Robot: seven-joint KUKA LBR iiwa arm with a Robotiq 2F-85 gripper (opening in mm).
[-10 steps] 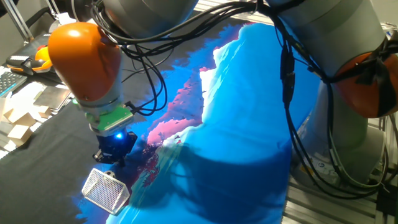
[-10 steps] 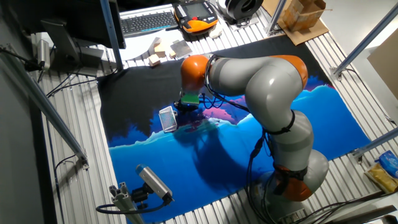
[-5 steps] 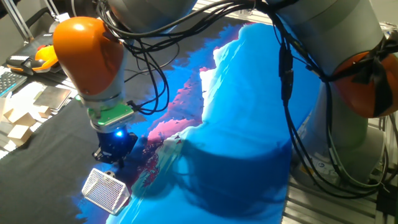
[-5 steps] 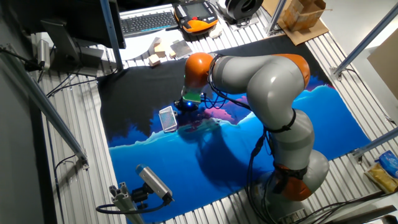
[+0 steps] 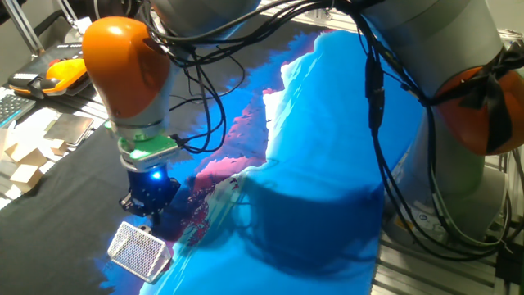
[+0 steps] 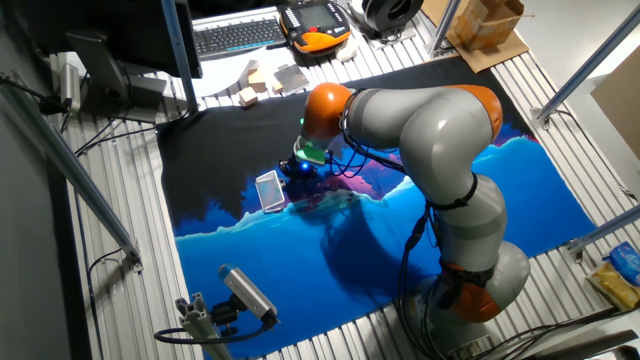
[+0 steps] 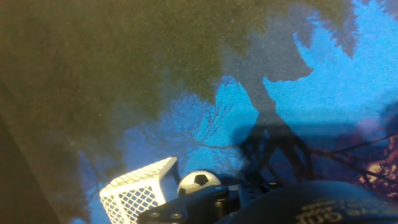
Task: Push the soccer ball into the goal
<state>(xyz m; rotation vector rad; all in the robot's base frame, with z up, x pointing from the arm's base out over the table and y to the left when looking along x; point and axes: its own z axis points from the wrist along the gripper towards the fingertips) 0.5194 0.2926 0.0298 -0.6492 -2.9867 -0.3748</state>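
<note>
The soccer ball [image 7: 199,181] is a tiny white ball with black patches; it shows in the hand view and in one fixed view, right beside the goal's near corner. The goal [image 7: 138,190] is a small white wire-mesh box on the blue mat; it also shows in one fixed view [image 5: 139,250] and in the other fixed view [image 6: 268,190]. My gripper [image 5: 148,211] is low over the mat just beside the goal, fingers together and holding nothing; it also shows in the other fixed view [image 6: 300,172]. Its dark fingers [image 7: 208,200] sit directly behind the ball. In the other fixed view the gripper hides the ball.
A blue and pink printed mat [image 5: 311,164] covers the table, with black cloth [image 5: 74,188] at its side. Wooden blocks [image 5: 24,156] lie past the cloth. A keyboard [image 6: 238,35] and an orange pendant [image 6: 318,22] lie at the far edge. A camera on a mount [image 6: 245,295] stands at the front.
The arm's orange wrist joint has swung to the right and stands more upright. The gripper has stayed low beside the goal, and the goal has not moved.
</note>
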